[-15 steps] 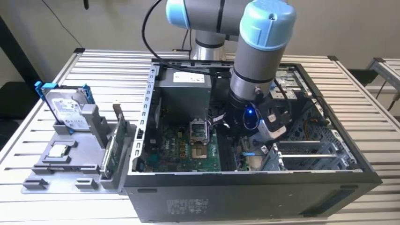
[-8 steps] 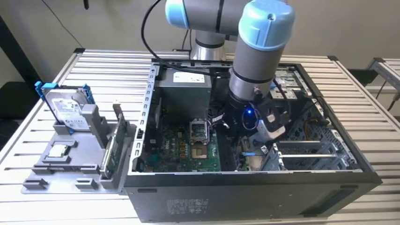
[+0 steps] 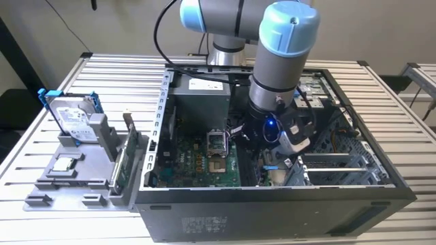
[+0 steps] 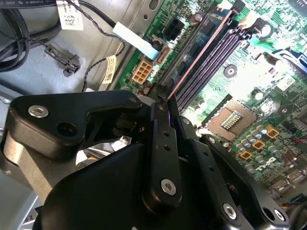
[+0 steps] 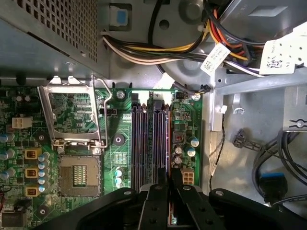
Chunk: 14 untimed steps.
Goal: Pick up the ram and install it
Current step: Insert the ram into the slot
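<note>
Exterior view: grey holder [image 3: 65,196] on the surface [image 3: 122,76] at 9 o'clock of the computer case [image 3: 272,214], with hard drive [image 3: 71,120] and green card [image 3: 117,168] standing in it. Inside the case, pincer [image 3: 267,159] sits at 3 o'clock of the CPU socket [image 3: 219,153]. Second wrist view: pincer clenched on the ram [image 4: 199,57], edge-on, running along the memory slots [image 4: 213,60]. Can't tell if it's seated.
</note>
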Tool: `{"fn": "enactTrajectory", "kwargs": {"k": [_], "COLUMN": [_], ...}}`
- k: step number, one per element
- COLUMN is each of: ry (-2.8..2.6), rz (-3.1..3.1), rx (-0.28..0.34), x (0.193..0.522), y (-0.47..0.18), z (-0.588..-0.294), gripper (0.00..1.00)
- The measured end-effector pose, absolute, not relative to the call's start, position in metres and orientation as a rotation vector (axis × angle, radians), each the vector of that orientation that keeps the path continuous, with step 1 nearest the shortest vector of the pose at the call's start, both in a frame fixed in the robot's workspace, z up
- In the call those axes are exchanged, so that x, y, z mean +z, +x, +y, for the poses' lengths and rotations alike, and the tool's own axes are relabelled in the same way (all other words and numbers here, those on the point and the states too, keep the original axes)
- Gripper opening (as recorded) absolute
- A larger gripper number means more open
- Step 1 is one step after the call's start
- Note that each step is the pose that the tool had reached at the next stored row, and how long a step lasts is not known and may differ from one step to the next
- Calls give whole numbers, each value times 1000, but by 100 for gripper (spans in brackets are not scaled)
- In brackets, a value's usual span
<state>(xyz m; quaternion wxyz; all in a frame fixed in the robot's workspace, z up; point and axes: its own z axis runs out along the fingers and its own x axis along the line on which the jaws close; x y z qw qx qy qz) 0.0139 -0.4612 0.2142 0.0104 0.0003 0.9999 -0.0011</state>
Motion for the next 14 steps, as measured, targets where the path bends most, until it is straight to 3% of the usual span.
{"fn": "enactTrajectory", "kwargs": {"k": [14], "ry": [7], "rz": [3121], "rx": [-3], "x": [213], "y": [14], "z": [-458], "gripper": [15]}}
